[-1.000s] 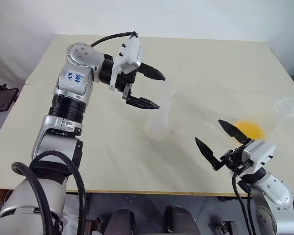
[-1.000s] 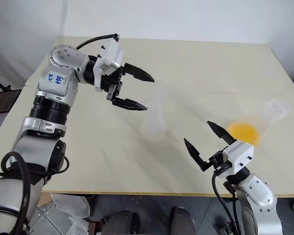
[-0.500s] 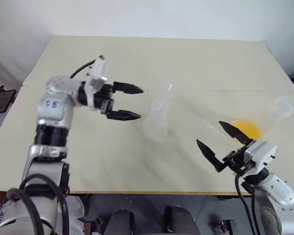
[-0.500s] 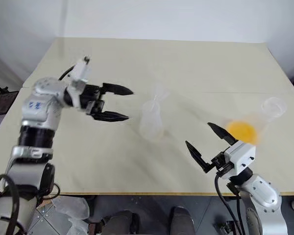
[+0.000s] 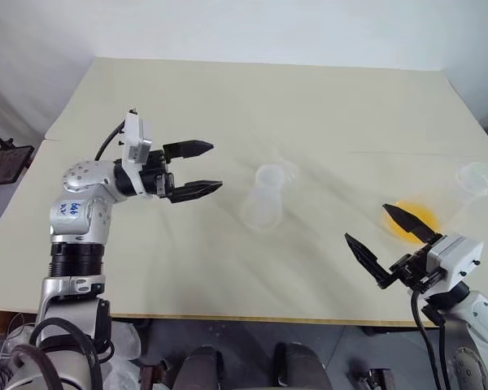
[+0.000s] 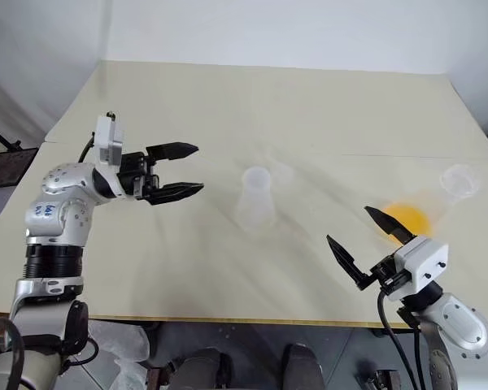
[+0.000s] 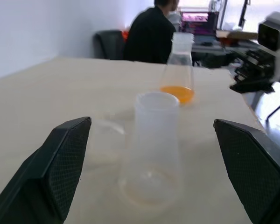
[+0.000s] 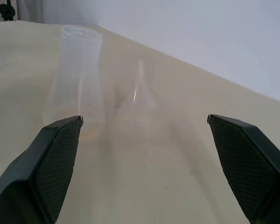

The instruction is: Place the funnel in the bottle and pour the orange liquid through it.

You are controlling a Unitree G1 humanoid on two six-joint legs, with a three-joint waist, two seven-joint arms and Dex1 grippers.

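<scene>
Funnel (image 8: 136,103) not yet seated: it is seen mouth-down on the table (image 5: 228,106) just beside the bottle (image 5: 264,195), frame centre. Orange liquid (image 5: 412,219) is held in a clear flask (image 7: 178,70) at right, well apart. Left gripper (image 5: 197,169) at centre-left: fingers spread, nothing held. Right gripper (image 5: 389,242) at lower right: fingers spread, empty. The funnel should be pinched by its stem or cone wall, gently, lifted, flipped stem-down and lowered straight into the bottle mouth; the bottle is light and likely tipped by side contact.
</scene>
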